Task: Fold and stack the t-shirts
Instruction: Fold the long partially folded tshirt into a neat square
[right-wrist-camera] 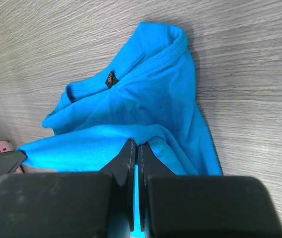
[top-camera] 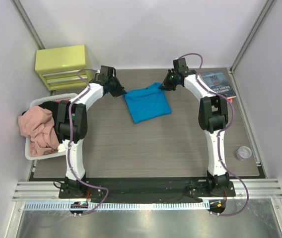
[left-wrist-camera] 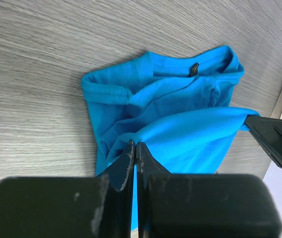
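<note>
A turquoise-blue t-shirt [top-camera: 147,103] lies partly folded at the far middle of the table, collar and label [left-wrist-camera: 194,69] showing. My left gripper [top-camera: 118,90] is shut on its left far edge, a thin fold of blue cloth [left-wrist-camera: 180,134] pinched between the jaws [left-wrist-camera: 135,147]. My right gripper [top-camera: 165,86] is shut on the right far edge, cloth [right-wrist-camera: 131,109] clamped at its tips [right-wrist-camera: 136,145]. The held edge stretches between both grippers, lifted over the rest of the shirt. A pink t-shirt [top-camera: 39,130] hangs over a basket at the left.
A white basket [top-camera: 35,104] with pink and dark clothing stands at the table's left edge. A yellow-green drawer box [top-camera: 64,66] sits at the far left corner. A dark-blue book [top-camera: 218,84] lies far right. A small round object [top-camera: 243,152] rests near the right edge.
</note>
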You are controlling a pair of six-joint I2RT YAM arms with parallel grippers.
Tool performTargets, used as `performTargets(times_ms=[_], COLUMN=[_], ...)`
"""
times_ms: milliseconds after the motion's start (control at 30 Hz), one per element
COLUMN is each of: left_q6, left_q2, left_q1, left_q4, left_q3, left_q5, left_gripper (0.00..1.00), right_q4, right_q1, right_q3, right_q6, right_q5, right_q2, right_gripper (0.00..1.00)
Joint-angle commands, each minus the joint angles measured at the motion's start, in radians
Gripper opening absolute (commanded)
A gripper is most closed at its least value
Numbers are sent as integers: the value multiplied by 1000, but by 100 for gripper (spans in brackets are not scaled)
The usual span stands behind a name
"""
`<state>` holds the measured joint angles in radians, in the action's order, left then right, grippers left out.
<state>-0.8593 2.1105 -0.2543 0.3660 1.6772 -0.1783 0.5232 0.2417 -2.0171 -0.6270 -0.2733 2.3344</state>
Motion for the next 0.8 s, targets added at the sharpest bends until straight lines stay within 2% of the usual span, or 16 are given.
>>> performTargets(times_ms=[0,200,533,633,700,733,767], left_q6=[-3,-4,-14,-11,-12,-4,0], left_q2=[-40,-7,135,186,212,215,217], left_q1=[7,7,18,23,26,27,27], left_q4=[-45,-30,-9,4,37,36,36], left_q3=[39,105,219,265,308,314,331], left_q5=[-3,14,26,31,45,49,53], left_gripper=[0,0,0,0,0,13,36], right_q4=[-29,-49,-80,-106,-112,-115,-117], right_q1=[-4,-10,-42,-45,-47,-48,-50], right_q3=[-34,-58,-235,-290,-340,-359,-379], right_q6=[21,27,-14,-22,-19,-16,-4], right_q5=[-3,9,-44,-72,-105,-118,-125], right_q2=[-89,-81,94,152,190,201,210], right_gripper=[2,1,2,16,30,38,52])
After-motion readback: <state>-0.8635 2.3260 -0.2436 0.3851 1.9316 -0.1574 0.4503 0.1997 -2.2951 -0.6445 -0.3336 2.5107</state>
